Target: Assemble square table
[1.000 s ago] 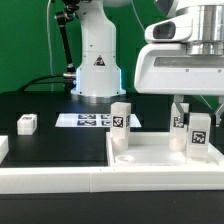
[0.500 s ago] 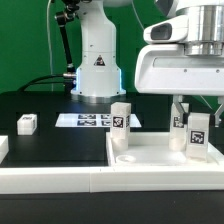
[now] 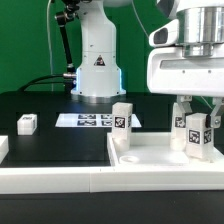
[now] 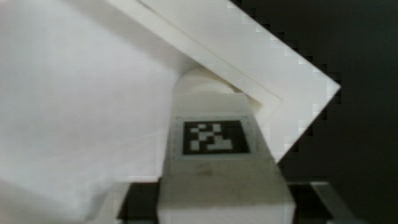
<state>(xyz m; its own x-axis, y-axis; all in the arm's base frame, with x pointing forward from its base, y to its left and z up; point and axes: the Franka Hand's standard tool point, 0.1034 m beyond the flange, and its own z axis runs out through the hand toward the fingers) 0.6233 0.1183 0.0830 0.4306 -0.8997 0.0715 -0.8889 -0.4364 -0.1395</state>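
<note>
The white square tabletop (image 3: 150, 158) lies flat at the front, on the exterior view's right. One white tagged leg (image 3: 122, 126) stands upright at its far-left corner. A second leg (image 3: 197, 136) stands at the right corner, and my gripper (image 3: 196, 118) is shut on its upper part. In the wrist view this leg (image 4: 215, 135) shows its black-white tag, gripped between both fingers (image 4: 139, 203), and its far end meets the corner of the tabletop (image 4: 80, 100). A loose leg (image 3: 27, 123) lies on the black table at the exterior view's left.
The marker board (image 3: 92, 120) lies in front of the robot base (image 3: 97, 62). A long white rail (image 3: 50, 181) runs along the front edge. Another white part (image 3: 3, 147) shows at the far left edge.
My hand has stayed in the same place, still shut on the leg. The leg stays at the same corner.
</note>
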